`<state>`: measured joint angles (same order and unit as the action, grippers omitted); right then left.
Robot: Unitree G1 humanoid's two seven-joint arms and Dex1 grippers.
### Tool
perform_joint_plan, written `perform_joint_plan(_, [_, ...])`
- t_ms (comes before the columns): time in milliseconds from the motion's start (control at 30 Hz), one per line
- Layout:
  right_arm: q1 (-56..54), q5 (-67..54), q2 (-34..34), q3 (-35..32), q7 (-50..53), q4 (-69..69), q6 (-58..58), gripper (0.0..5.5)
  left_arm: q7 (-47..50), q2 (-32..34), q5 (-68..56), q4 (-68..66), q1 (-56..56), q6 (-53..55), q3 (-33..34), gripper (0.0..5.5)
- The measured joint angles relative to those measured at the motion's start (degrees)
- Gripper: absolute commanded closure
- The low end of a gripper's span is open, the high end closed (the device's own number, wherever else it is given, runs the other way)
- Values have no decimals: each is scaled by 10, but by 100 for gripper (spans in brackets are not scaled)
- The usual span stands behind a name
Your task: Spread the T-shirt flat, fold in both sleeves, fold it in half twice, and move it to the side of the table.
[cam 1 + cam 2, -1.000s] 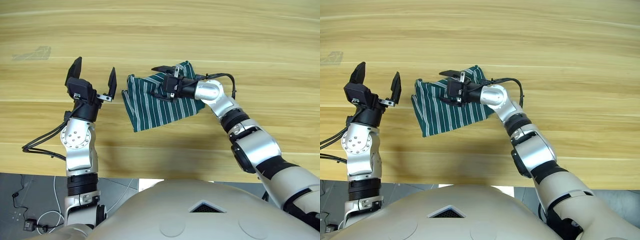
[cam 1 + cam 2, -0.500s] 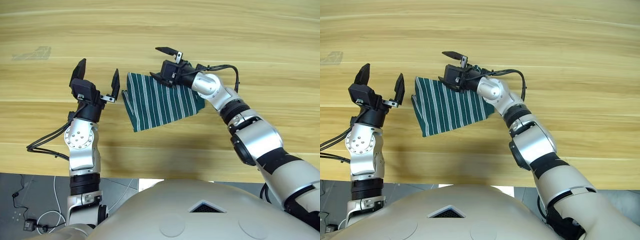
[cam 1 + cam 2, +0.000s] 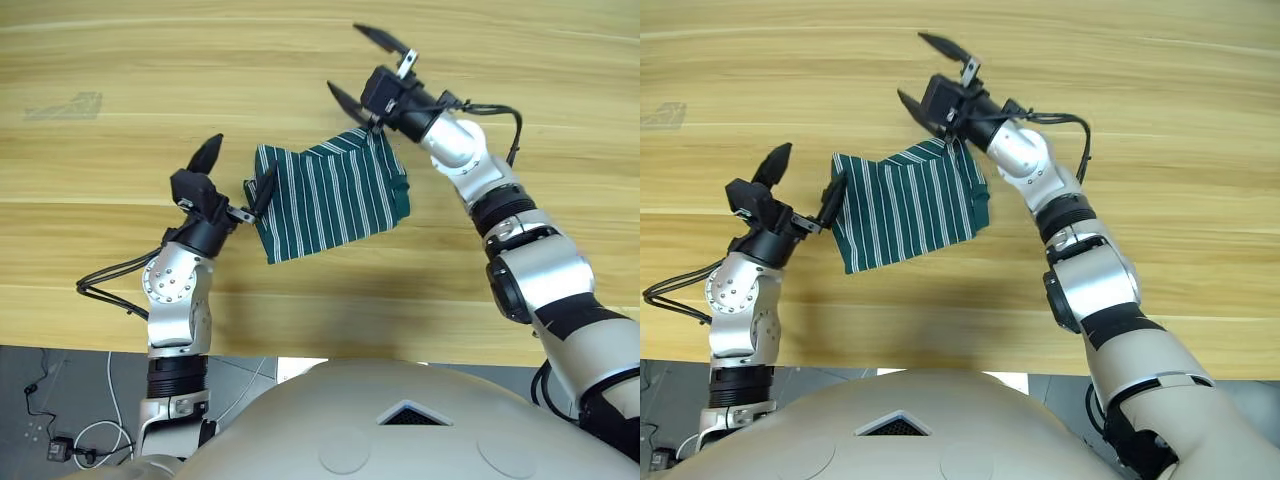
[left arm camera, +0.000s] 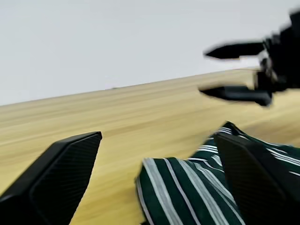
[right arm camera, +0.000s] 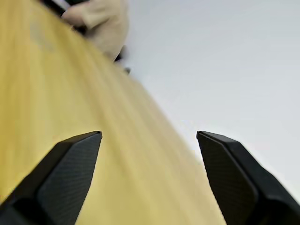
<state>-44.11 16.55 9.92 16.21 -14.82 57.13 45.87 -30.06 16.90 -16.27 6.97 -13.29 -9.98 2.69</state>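
Jaws left and right gape apart; striped T-shirt [image 3: 330,200] lies folded on table [image 3: 300,60].

The T-shirt [image 3: 330,200] is dark green with white stripes; the table [image 3: 300,60] pale wood-grain; the wall [image 4: 140,37] seemingly whitish.

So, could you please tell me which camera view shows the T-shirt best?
The left eye view: the folded T-shirt is seen whole from above, spread on the table. The right eye view shows the same scene. The left wrist view catches just its near edge, low and close, at the left claw.
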Motion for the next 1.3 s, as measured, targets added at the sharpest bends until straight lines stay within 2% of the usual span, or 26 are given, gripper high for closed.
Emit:
perform_joint_plan(133, [17,-59,47,-49,-25,-109,-6,175,3,0,7,-5,2,4,-3,107])
perform_joint_plan(233, [49,-88,77,-77,-32,-189,-25,175,44,4,32,-35,20,32,16,107])
perform_joint_plan(500, [109,-95,87,-94,-33,-264,-63,175,51,3,14,-7,37,179,-2,107])
perform_joint_plan(633, [116,-95,87,-99,-29,-268,-69,175,33,1,-1,5,40,224,-15,179])
perform_joint_plan(900, [140,-91,98,-111,-23,-268,-69,175,74,-3,11,-24,74,208,19,316])
perform_joint_plan(1300, [146,-82,97,-109,-4,-263,-69,175,45,-7,19,-47,79,197,3,497])
